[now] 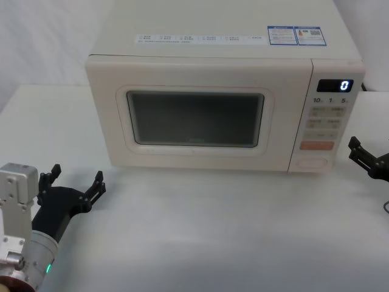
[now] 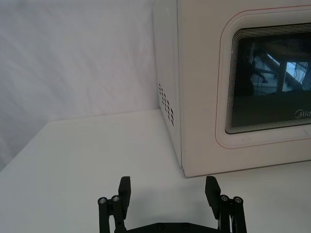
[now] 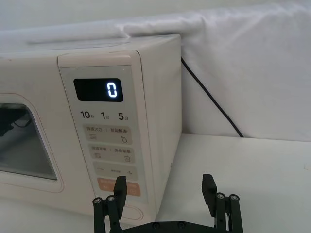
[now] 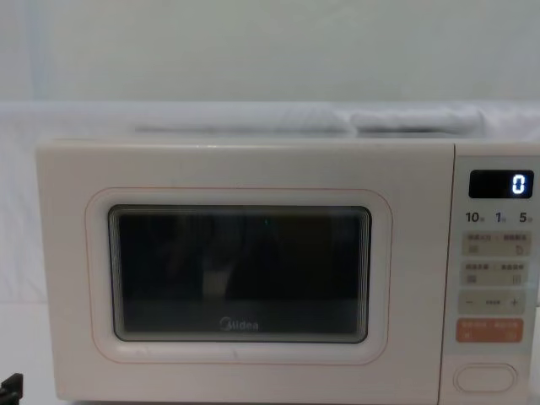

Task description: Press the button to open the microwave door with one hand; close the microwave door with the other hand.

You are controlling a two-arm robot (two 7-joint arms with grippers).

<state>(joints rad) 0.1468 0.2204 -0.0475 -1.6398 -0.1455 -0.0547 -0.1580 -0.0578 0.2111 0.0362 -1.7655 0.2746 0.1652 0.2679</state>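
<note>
The cream microwave (image 1: 206,42) stands at the back middle of the white table. Its display (image 1: 335,86) reads "0". The microwave door (image 1: 109,115) with the dark window is shut flush; it also shows in the chest view as the microwave door (image 4: 240,346). The button (image 1: 311,163) sits at the bottom of the control panel, under the orange key (image 1: 316,145). My right gripper (image 1: 360,153) hovers open to the right of the panel, apart from it. In the right wrist view the right gripper (image 3: 165,183) is open in front of the panel's lower corner. My left gripper (image 1: 78,174) is open near the door's left front corner.
A black power cable (image 3: 214,102) runs along the white backdrop behind the microwave's right side. Bare white table (image 1: 213,231) stretches in front of the microwave and to its left (image 2: 87,155). Vent holes (image 2: 166,104) dot the microwave's left wall.
</note>
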